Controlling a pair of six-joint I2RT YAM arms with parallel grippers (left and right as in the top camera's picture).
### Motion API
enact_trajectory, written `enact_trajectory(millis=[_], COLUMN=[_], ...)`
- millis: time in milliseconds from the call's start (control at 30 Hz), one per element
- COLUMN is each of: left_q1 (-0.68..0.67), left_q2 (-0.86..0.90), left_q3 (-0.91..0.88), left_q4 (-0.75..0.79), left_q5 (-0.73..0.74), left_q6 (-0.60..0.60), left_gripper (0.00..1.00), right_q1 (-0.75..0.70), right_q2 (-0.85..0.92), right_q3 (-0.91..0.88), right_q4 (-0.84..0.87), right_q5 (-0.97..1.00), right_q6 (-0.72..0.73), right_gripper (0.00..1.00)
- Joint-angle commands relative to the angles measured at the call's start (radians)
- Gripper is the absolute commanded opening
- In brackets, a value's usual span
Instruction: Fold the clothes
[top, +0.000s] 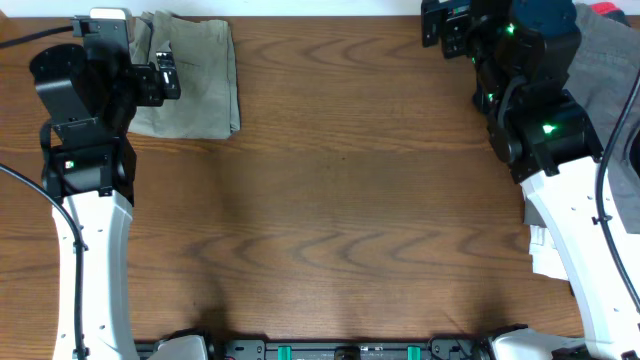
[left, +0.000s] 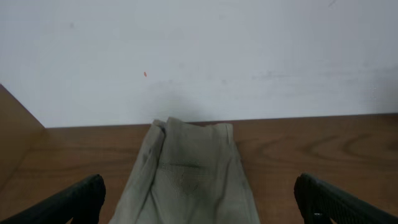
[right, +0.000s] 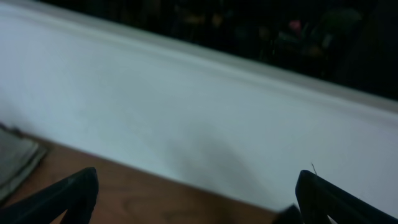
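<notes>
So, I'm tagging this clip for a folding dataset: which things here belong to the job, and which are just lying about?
Job: folded light khaki-green cotton shorts, far left corner, beneath the open left gripper.
Lying about: grey garment, far right corner; a white item at the right edge, too unclear to name.

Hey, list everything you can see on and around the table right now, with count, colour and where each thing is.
shorts: one, light khaki-green, folded, far left corner of the table
grey garment: one, grey, far right corner, partly hidden by the right arm
red item: one, red, far right edge; too little shows to name it
table: one, brown wood
wall: one, white, along the far edge
left gripper: one, black, open, over the shorts
right gripper: one, black, open, at the far right by the wall
</notes>
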Motion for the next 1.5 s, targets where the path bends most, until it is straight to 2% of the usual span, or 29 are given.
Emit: enact_trajectory(millis=[0, 100, 233, 367, 500, 633, 767, 867, 967, 1200, 1467], left_q1=[-0.002, -0.002, -0.002, -0.002, -0.002, -0.002, -0.002, -0.002, -0.002, -0.002, -0.002], left_q2=[-0.001, -0.001, -0.001, -0.001, -0.001, -0.001, -0.001, -0.001, -0.001, -0.001, -0.001], left_q3=[0.003, 0.003, 0.003, 0.003, 0.003, 0.003, 0.003, 0.003, 0.003, 0.003, 0.003], left_q4=[-0.011, -0.018, -0.018, -0.017, -0.017, -0.017, -0.017, -0.017, -0.017, -0.017, -0.017], left_q5=[-0.013, -0.013, -0.013, -0.013, -0.012, -0.013, -0.013, -0.013, -0.013, -0.013, -0.012], left_q6=[-0.003, -0.003, -0.003, -0.002, -0.003, -0.003, -0.003, -0.003, -0.003, -0.003, -0.003], left_gripper=[0.98, 0.98, 0.98, 0.98, 0.98, 0.98, 0.98, 0.98, 0.98, 0.98, 0.98], right_q1=[0.008, 0.007, 0.005, 0.003, 0.008, -0.024, -0.136, -0.220, -0.255, -0.258, -0.258], right_q2=[0.010, 0.010, 0.010, 0.004, -0.066, -0.204, -0.364, -0.483, -0.600, -0.858, -1.109], right_q3=[0.001, 0.001, 0.001, 0.000, -0.006, -0.075, -0.287, -0.494, -0.695, -1.152, -1.502], right_q4=[-0.035, -0.099, -0.103, -0.014, 0.000, 0.010, 0.175, 0.308, 0.420, 0.717, 0.736], right_q5=[0.013, 0.034, 0.093, 0.092, 0.084, -0.103, -0.361, -0.474, -0.480, -0.458, -0.497], right_q6=[-0.011, -0.033, -0.082, -0.082, -0.081, -0.082, -0.082, -0.082, -0.084, -0.186, -0.186], right_gripper=[0.99, 0.99, 0.99, 0.99, 0.99, 0.99, 0.99, 0.99, 0.99, 0.99, 0.99])
